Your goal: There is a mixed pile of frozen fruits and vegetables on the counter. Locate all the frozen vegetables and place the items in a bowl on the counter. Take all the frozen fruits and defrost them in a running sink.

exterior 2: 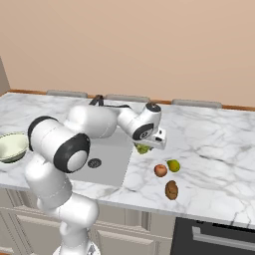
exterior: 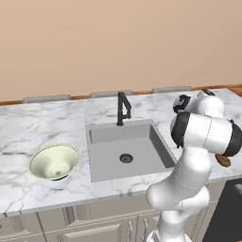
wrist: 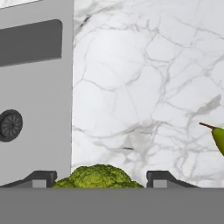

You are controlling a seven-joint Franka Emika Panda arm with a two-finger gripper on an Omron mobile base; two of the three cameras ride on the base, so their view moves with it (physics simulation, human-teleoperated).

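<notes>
Tool [wrist: 99, 179] hangs over the white marble tabletop [exterior 2: 214, 144] just right of the sink [exterior: 125, 149], pointing down. Broccoli [wrist: 99, 178] sits between its two dark fingertips [wrist: 40, 178], both tips close against the floret's sides; tool looks wide open around it. In the right base view the broccoli [exterior 2: 143, 148] shows green under the hand, apparently still resting on the marble. Apple [exterior 2: 160, 170] and pear [exterior 2: 173, 165] lie touching or nearly so on the tabletop, near the broccoli. Potato [exterior 2: 171, 190] lies near them toward the front edge. Pear tip [wrist: 218, 138] at the hand view's right edge. Bowl [exterior: 54, 161] sits left of the sink, tilted. Faucet [exterior: 123, 108] behind the basin; no water seen.
</notes>
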